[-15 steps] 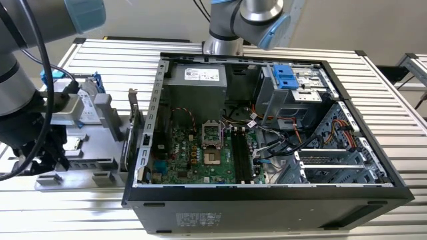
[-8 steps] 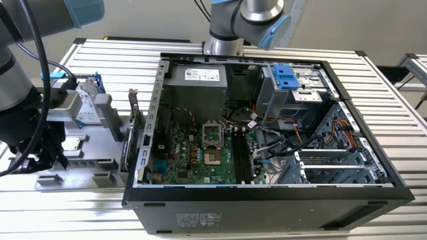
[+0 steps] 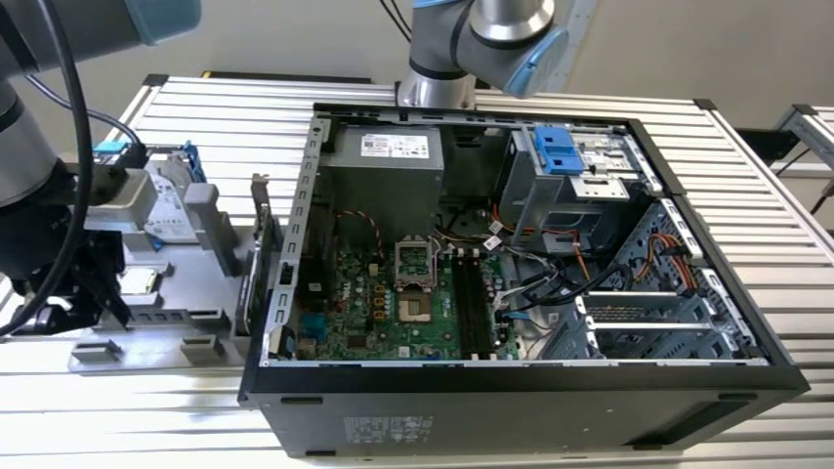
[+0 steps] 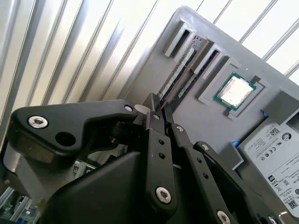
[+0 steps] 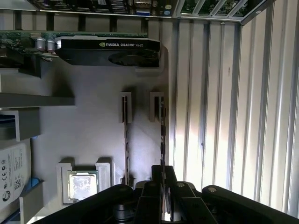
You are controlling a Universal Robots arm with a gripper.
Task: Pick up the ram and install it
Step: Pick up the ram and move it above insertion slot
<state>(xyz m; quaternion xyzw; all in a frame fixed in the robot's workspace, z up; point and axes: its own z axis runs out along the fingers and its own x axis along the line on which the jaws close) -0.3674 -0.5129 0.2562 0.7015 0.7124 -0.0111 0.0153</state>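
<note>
Over the grey moulded parts tray (image 5: 93,121), my black gripper (image 5: 163,171) is pinched closed on the end of the thin bluish-green ram stick (image 5: 162,135), which is held just above its tray slot. I fear a skewed lift would knock the neighbouring stick (image 5: 126,140). The black graphics card (image 5: 112,49) and silver hard drive (image 4: 273,149) carry printed lettering.

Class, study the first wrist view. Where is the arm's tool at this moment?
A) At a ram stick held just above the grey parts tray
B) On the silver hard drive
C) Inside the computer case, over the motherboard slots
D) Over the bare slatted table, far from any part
A: in the first wrist view the tool sits at the ram, which is held upright just above its slot in the grey tray, outside the computer case.
</note>
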